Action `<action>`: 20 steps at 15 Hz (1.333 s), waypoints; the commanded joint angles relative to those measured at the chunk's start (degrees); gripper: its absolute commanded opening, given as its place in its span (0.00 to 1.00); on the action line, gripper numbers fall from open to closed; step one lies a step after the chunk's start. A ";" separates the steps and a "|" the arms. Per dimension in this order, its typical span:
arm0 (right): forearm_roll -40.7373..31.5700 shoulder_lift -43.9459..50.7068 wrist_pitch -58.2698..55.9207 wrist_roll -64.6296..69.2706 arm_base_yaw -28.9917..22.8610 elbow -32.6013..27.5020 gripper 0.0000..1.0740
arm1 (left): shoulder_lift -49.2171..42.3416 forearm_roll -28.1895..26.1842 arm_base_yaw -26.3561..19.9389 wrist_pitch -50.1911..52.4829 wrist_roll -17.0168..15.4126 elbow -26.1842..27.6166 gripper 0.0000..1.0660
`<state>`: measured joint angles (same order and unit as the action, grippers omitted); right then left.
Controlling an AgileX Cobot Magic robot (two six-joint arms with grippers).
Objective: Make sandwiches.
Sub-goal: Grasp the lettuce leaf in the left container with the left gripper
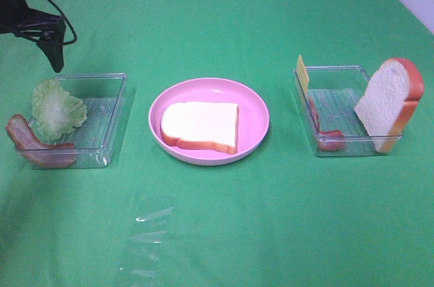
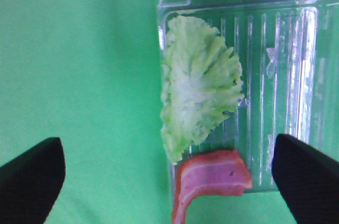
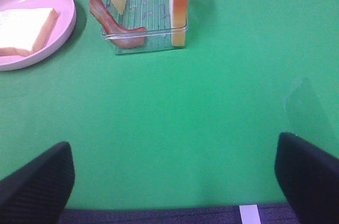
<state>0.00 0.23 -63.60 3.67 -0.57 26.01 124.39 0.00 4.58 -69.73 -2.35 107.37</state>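
1. Right now no sandwich is stacked. Its parts are spread across the green table (image 1: 217, 233) in three places.
2. In the middle sits a round pink plate (image 1: 258, 107). One white bread slice (image 1: 201, 126) with an orange-brown crust lies flat on it, and nothing rests on top of the slice.
3. On the left stands a clear tray (image 1: 112, 107). A green lettuce leaf (image 1: 57, 109) leans against its outer wall and pokes above the rim.
4. A reddish bacon strip (image 1: 34, 143) drapes over that tray's near outer corner, partly inside and partly hanging out.
5. On the right stands a second clear tray (image 1: 332, 77). A yellow cheese square (image 1: 302, 73) stands upright at its far inner corner.
6. A second bacon strip (image 1: 325, 138) runs along that tray's inner wall and curls at the near end.
7. A second bread slice (image 1: 390, 100) stands tilted against the outer wall and rises well above the rim.
8. The left tool (image 2: 168, 179) hangs above the outer edge of the left tray. Its jaws are spread wide over the lettuce and bacon, touching neither and gripping nothing.
9. The right tool (image 3: 175, 181) does not show from the high camera. Its wrist view has the jaws spread wide over bare green cloth, well apart from the right tray and empty.
10. A clear scrap of film (image 1: 146, 233) lies on the table in front of the plate.
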 commanded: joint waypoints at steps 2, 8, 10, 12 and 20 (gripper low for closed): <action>0.00 1.60 0.63 -0.23 0.17 -0.17 0.91 | 3.15 0.40 1.09 -0.74 -2.29 -0.11 0.92; 0.00 1.60 0.63 -0.23 0.17 -0.17 0.91 | 6.65 0.34 1.09 -0.17 -1.66 -0.11 0.84; 0.00 1.60 0.63 -0.23 0.17 -0.17 0.91 | 6.65 0.34 1.09 -0.17 -1.66 -0.11 0.82; 0.00 1.60 0.63 -0.23 0.17 -0.17 0.91 | 6.65 0.34 1.09 -0.74 -1.66 -0.11 0.72; 0.00 1.60 0.63 -0.23 0.17 -0.17 0.91 | 6.65 0.34 1.09 -0.74 -2.06 -0.11 0.51</action>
<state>0.00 0.23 -63.60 3.67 -0.57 26.01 131.04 0.00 5.61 -69.73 -3.95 107.37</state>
